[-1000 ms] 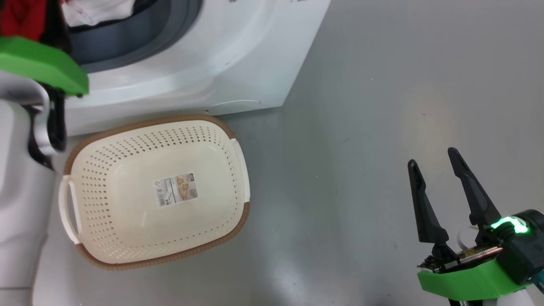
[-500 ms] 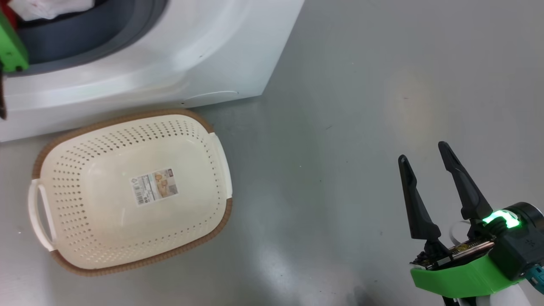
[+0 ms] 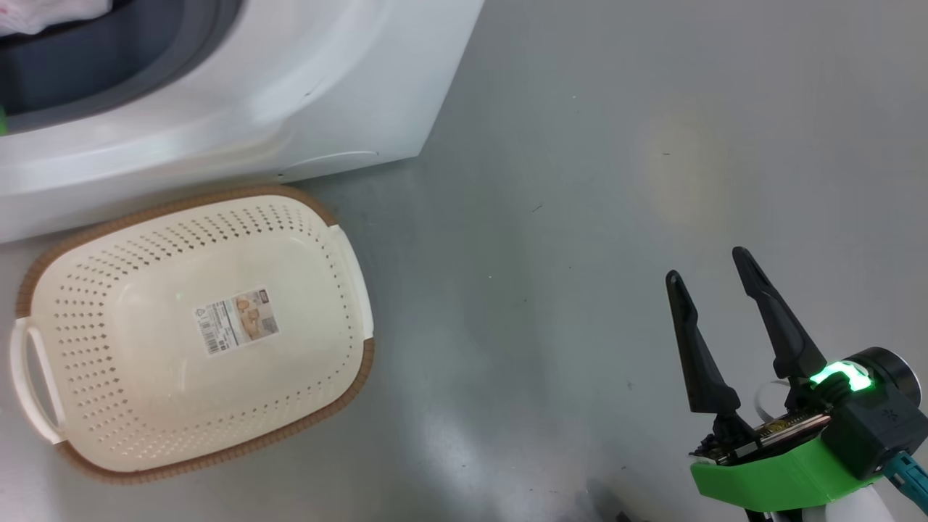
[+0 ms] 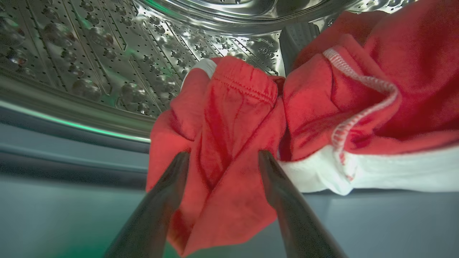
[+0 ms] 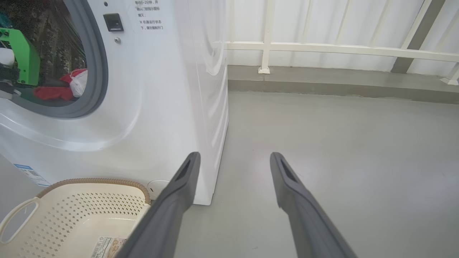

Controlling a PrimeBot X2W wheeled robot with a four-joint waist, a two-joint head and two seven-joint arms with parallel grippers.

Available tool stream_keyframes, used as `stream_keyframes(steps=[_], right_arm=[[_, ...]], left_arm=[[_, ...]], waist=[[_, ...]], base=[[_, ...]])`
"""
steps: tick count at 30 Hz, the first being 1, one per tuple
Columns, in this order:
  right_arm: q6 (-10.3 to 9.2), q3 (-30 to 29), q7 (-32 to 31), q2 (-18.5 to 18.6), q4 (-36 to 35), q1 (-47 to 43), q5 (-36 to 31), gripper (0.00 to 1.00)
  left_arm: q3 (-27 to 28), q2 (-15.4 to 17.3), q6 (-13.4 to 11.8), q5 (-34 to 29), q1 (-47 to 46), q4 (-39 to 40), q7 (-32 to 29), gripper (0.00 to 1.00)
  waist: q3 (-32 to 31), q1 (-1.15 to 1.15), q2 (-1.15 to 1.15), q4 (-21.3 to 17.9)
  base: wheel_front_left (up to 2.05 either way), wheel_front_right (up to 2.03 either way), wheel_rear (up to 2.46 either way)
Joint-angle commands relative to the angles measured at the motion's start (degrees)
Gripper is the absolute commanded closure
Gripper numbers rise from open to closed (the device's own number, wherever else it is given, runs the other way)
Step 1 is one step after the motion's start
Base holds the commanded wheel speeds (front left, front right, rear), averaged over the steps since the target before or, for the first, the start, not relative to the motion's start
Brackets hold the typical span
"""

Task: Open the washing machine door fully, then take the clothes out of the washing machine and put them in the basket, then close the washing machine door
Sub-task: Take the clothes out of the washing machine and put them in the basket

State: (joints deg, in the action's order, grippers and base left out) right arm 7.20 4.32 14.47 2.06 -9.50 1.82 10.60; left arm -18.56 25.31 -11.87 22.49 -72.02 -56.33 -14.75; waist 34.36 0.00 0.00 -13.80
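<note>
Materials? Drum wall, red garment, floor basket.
The perforated drum wall: likely polished steel, mirror glints, punched holes. The red garment: soft matte fabric, folds, stitched hem. The cream perforated basket: probably moulded plastic, slight sheen; its brown rim looks woven-textured.

Open floor (image 3: 580,217) lies right of the washing machine (image 3: 326,87); the basket (image 3: 130,348) sits just beside its front; clothes (image 4: 233,118) crowd the drum (image 4: 107,53).

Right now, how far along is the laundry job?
Done: the washing machine stands open. In hand: the left tool is inside the drum, its jaws open either side of a fold of the clothes, not yet gripped. Left: the basket holds only its paper label, so every garment must move, then the door closes. The right tool hangs open.
</note>
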Motion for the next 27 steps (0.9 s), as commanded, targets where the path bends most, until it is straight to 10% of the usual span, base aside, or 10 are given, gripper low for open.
stream_keyframes(steps=[1,19,21,22,23,27], right_arm=[[0.29,1.27,0.37,0.82,-1.04,0.00,0.48,0.00],[0.29,2.33,0.37,0.82,-1.48,-0.43,1.96,0.00],[0.29,2.40,0.38,0.82,-1.47,-0.35,1.93,0.00],[0.29,2.40,0.38,0.82,-1.47,-0.35,1.93,0.00],[0.29,2.41,0.38,0.82,-1.46,-0.30,1.93,0.00],[0.29,2.26,0.38,0.82,-1.48,-0.21,1.90,0.00]], left_arm=[[1.02,3.35,0.05,0.22,-1.41,0.62,-0.43,0.00],[0.03,4.82,0.31,1.20,-1.55,-2.84,-4.06,0.00],[-0.05,4.79,0.45,1.39,-1.49,-3.01,-4.11,0.63],[-0.05,4.79,0.45,1.39,-1.49,-3.01,-4.11,0.63],[-0.06,4.77,0.56,1.50,-1.50,-2.99,-3.99,1.00],[0.00,4.53,0.91,2.18,-1.29,-2.96,-4.37,1.00]], waist=[[0.03,0.00,0.00,-0.35],[0.64,0.00,0.00,-2.28],[0.60,0.00,0.00,-2.28],[0.60,0.00,0.00,-2.28],[0.60,0.00,0.00,-2.27],[0.62,0.00,0.00,-2.00]], base=[[0.00,0.00,0.00],[0.00,0.00,0.00],[0.00,0.00,0.00],[0.00,0.00,0.00],[0.00,0.00,0.00],[0.00,0.00,0.00]])
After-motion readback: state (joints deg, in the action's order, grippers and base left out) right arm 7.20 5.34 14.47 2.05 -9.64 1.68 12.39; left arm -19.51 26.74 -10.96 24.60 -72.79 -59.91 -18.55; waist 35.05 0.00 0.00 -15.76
